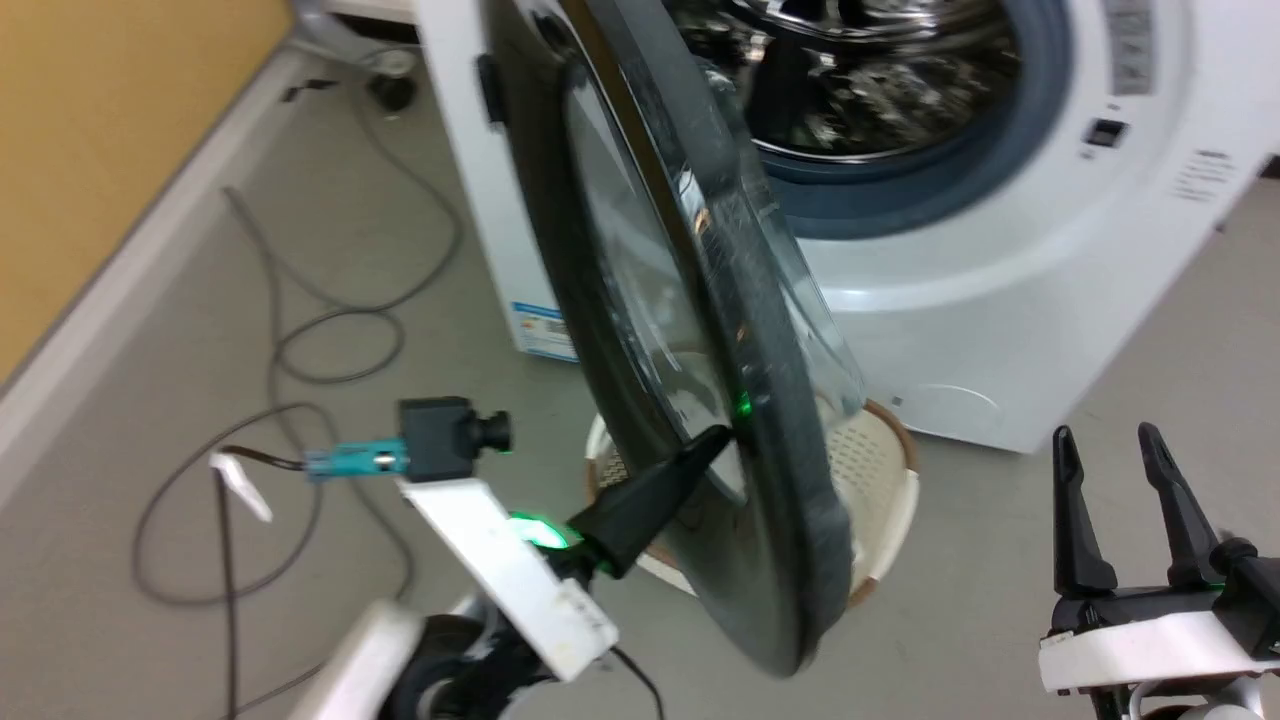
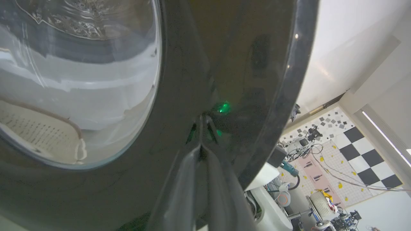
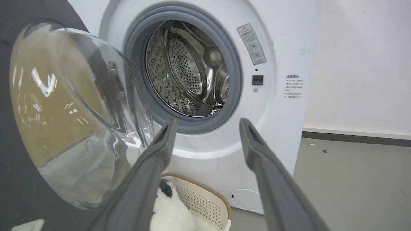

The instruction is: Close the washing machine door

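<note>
The washing machine (image 1: pixel 1000 300) stands before me, its porthole uncovered and the steel drum showing. The washing machine door (image 1: pixel 790 520) is swung well out from the front, hinged on my left, nearly edge-on in my head view. Beyond its lower edge a cream basket (image 1: pixel 890 470) sits on the floor, near the machine. My left gripper (image 1: pixel 720 436) has its jaws together, tips touching the black ring on the door's outer face. My right gripper (image 1: pixel 1105 435) is clear of the door, jaws spread, holding nothing.
</note>
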